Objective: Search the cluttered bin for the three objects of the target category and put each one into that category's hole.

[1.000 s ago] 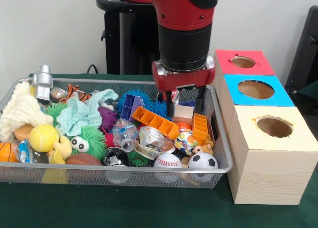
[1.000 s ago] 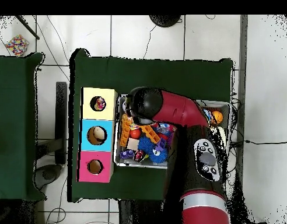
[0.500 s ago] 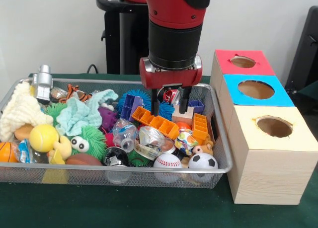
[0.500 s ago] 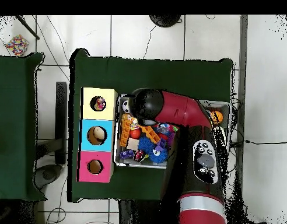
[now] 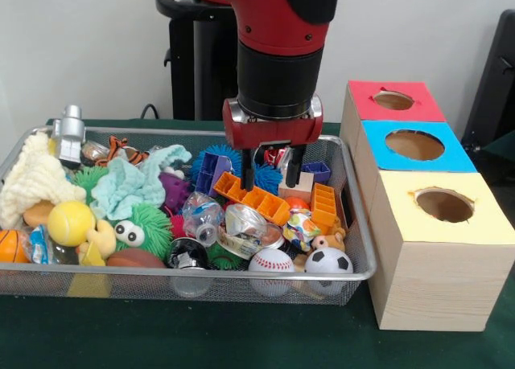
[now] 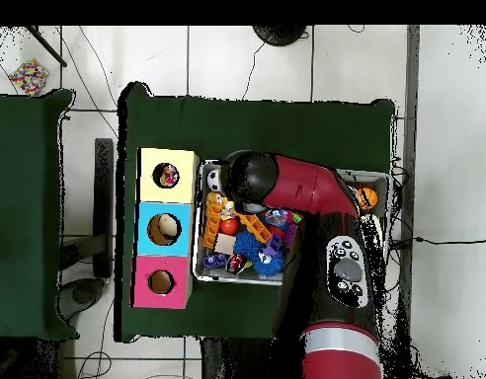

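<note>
You have the cluttered bin (image 5: 354,224) spread across the green table, heaped with toys, and just beside its end the row of three boxes; the yellow-topped one sits nearest the camera in the front view, with the hole (image 5: 444,204) ragged-rimmed in its top. From overhead, something dotted already seems to lie inside that hole (image 6: 168,177), though it is too small to be sure.

The arm comes down over the bin's box-side half. Your gripper (image 5: 272,170) hangs just above the orange block pieces (image 5: 252,195), its two dark fingers (image 5: 248,170) spread apart with nothing between them.

Your target, as best you can judge, is the crinkled foil wrapper (image 5: 301,227) lying in the box-side half of the bin, forward of the gripper toward the camera, wedged between the orange pieces, the clear bottle and the baseball. Only one foil wrapper shows clearly; any others are buried or hidden.

Expect it to be very light and soft, crushing under the fingers rather than resisting. Take it across the exposed crown, fingers set wide and lowered either side, since neighbours crowd its flanks. It should not slip, but a shallow pinch may only catch a loose fold
</note>
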Controlling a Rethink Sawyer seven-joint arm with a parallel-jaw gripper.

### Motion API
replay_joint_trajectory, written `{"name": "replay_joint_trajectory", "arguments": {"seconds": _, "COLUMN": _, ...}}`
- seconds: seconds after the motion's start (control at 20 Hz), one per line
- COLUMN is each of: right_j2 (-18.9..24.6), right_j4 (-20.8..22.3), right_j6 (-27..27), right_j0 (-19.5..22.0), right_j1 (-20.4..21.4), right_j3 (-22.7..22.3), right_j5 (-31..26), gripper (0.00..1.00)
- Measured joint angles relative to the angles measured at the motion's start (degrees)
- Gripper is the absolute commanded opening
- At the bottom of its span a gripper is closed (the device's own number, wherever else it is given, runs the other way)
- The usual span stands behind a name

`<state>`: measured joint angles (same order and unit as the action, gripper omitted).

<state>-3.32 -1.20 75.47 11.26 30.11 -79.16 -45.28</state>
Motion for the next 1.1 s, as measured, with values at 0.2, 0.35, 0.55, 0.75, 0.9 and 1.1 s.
{"name": "replay_joint_trajectory", "arguments": {"seconds": 0.2, "right_j2": -0.05, "right_j4": 0.08, "right_j6": 0.0, "right_j0": 0.03, "right_j1": -0.48, "right_j3": 0.35, "right_j5": 0.0, "gripper": 1.0}}
{"name": "replay_joint_trajectory", "arguments": {"seconds": 0.35, "right_j2": -0.64, "right_j4": 0.12, "right_j6": 0.0, "right_j0": -0.14, "right_j1": -1.47, "right_j3": 1.19, "right_j5": 0.0, "gripper": 1.0}}
{"name": "replay_joint_trajectory", "arguments": {"seconds": 0.55, "right_j2": -1.9, "right_j4": 0.12, "right_j6": 0.0, "right_j0": -0.54, "right_j1": -3.72, "right_j3": 3.46, "right_j5": 0.0, "gripper": 1.0}}
{"name": "replay_joint_trajectory", "arguments": {"seconds": 0.75, "right_j2": -3.27, "right_j4": 0.47, "right_j6": 0.0, "right_j0": -0.92, "right_j1": -7.39, "right_j3": 7.06, "right_j5": 0.01, "gripper": 1.0}}
{"name": "replay_joint_trajectory", "arguments": {"seconds": 0.9, "right_j2": -4.14, "right_j4": 1.29, "right_j6": 0.0, "right_j0": -1.28, "right_j1": -9.32, "right_j3": 8.84, "right_j5": -0.01, "gripper": 1.0}}
{"name": "replay_joint_trajectory", "arguments": {"seconds": 1.1, "right_j2": -5.19, "right_j4": 3.04, "right_j6": 0.0, "right_j0": -1.86, "right_j1": -11.09, "right_j3": 11.14, "right_j5": -0.59, "gripper": 1.0}}
